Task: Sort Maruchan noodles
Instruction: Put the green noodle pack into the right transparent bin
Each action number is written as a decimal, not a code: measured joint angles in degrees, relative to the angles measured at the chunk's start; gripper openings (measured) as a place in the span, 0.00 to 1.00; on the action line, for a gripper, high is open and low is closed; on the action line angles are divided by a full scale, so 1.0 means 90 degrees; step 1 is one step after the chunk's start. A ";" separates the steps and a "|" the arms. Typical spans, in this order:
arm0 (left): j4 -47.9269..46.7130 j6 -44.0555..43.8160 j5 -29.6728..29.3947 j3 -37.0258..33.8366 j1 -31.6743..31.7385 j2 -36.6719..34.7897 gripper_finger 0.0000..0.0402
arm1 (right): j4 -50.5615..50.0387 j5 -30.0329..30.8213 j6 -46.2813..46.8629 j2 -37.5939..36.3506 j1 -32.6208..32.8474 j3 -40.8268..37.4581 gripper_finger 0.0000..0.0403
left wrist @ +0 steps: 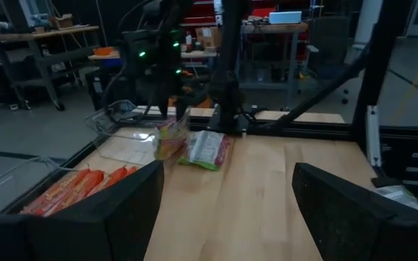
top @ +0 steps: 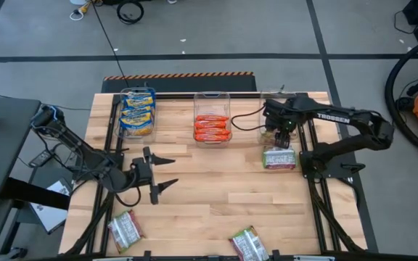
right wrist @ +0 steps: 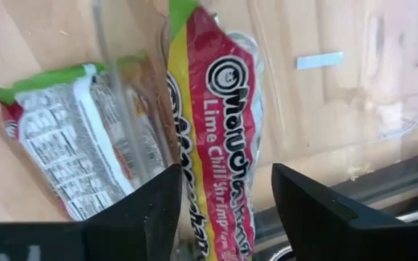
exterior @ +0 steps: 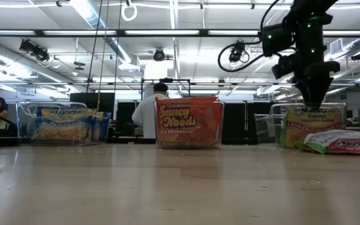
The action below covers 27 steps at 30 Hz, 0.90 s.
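Observation:
My right gripper (top: 283, 139) (right wrist: 227, 174) points down over the right clear bin (top: 273, 98), open. Inside that bin a green-and-pink Maruchan packet (right wrist: 223, 109) (exterior: 311, 125) stands on its long edge, its upper edge running between the two fingers. Another green-and-pink packet (top: 279, 158) (right wrist: 64, 145) lies flat on the table just in front of the bin. Yellow-and-blue packets (top: 138, 112) fill the left bin and orange-red packets (top: 212, 128) the middle one. My left gripper (top: 167, 174) (left wrist: 227, 196) waits open and level over the table's left half, with nothing between its fingers. My right gripper comes from above with a finger on either side of the upright packet's upper edge (right wrist: 209, 232). The packet runs close along one finger (right wrist: 158, 210); I cannot tell whether it touches. The packet's lower edge rests in the bin.
Two more green-and-pink packets (top: 124, 230) (top: 249, 243) lie near the table's front edge. The three bins stand in a row along the far edge. A cable (top: 245, 119) loops beside the right bin. People show in the room behind the table.

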 joint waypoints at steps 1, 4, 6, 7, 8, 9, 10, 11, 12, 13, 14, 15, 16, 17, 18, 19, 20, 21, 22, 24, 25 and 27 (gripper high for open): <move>0.0001 0.0039 -0.0002 0.0000 0.0030 0.0000 0.77 | 0.0001 0.0008 0.0055 -0.0085 0.0057 0.0000 0.55; 0.0032 0.0316 -0.0004 0.0000 0.0128 0.0000 0.77 | 0.0002 0.0104 0.0262 -0.0367 0.0276 0.0002 0.55; 0.0091 0.0381 0.0008 0.0000 0.0231 0.0000 0.77 | 0.0002 0.0181 0.0469 -0.0559 0.0478 0.0002 0.55; 0.0124 0.0386 0.0025 0.0000 0.0292 0.0000 0.77 | 0.0002 0.0199 0.0594 -0.0658 0.0592 0.0002 0.55; 0.0154 0.0398 0.0022 0.0000 0.0357 0.0000 0.77 | 0.0001 0.0210 0.0736 -0.0752 0.0725 0.0002 0.54; 0.0158 0.0403 0.0022 0.0000 0.0408 0.0000 0.77 | -0.0001 0.0211 0.0888 -0.0839 0.0869 0.0006 0.54; 0.0158 0.0403 0.0018 0.0000 0.0452 0.0000 0.77 | -0.0010 0.0211 0.1055 -0.0913 0.1034 0.0007 0.54; 0.0155 0.0403 0.0020 0.0000 0.0480 0.0000 0.77 | -0.0028 0.0211 0.1234 -0.0983 0.1217 0.0007 0.54; 0.0161 0.0419 0.0024 0.0000 0.0501 0.0000 0.77 | -0.0051 0.0211 0.1426 -0.1043 0.1424 0.0007 0.54; 0.0172 0.0476 0.0105 0.0000 0.0513 0.0000 0.77 | -0.0061 0.0211 0.1637 -0.1096 0.1658 0.0007 0.54; 0.0216 0.0555 0.0254 0.0000 0.0513 0.0000 0.77 | -0.0053 0.0211 0.1867 -0.1142 0.1901 0.0007 0.54; 0.0318 0.0649 0.0394 0.0000 0.0507 0.0023 0.77 | -0.0051 0.0214 0.2136 -0.1176 0.2161 0.0007 0.54; 0.0482 0.0698 0.0489 0.0000 0.0503 0.0076 0.77 | -0.0047 0.0216 0.2425 -0.1188 0.2437 0.0007 0.54; 0.0619 0.0803 0.0559 0.0002 0.0503 0.0154 0.77 | -0.0030 0.0216 0.2735 -0.1186 0.2720 0.0007 0.54; 0.0750 0.0874 0.0567 0.0002 0.0503 0.0255 0.77 | -0.0012 0.0216 0.3031 -0.1160 0.3013 0.0007 0.54; 0.0827 0.0976 0.0583 0.0002 0.0503 0.0369 0.77 | 0.0000 0.0216 0.3311 -0.1100 0.3344 0.0011 0.54; 0.0850 0.0999 0.0583 0.0002 0.0503 0.0483 0.77 | 0.0011 0.0223 0.3557 -0.1019 0.3684 0.0012 0.54; 0.0859 0.0997 0.0581 0.0002 0.0503 0.0593 0.77 | 0.0016 0.0271 0.3747 -0.0905 0.4034 0.0012 0.54; 0.0869 0.0972 0.0579 0.0002 0.0503 0.0706 0.77 | -0.0006 0.0349 0.3921 -0.0773 0.4385 0.0009 0.53; 0.0865 0.0852 0.0579 0.0002 0.0503 0.0919 0.77 | -0.0055 0.0560 0.4259 -0.0505 0.5028 -0.0070 0.53; 0.0874 0.0799 0.0579 0.0002 0.0501 0.1011 0.77 | -0.0070 0.0676 0.4431 -0.0367 0.5315 -0.0135 0.53; 0.1037 0.0802 0.0595 0.0002 0.0451 0.1188 0.77 | -0.0055 0.0931 0.4777 -0.0116 0.5849 -0.0274 0.53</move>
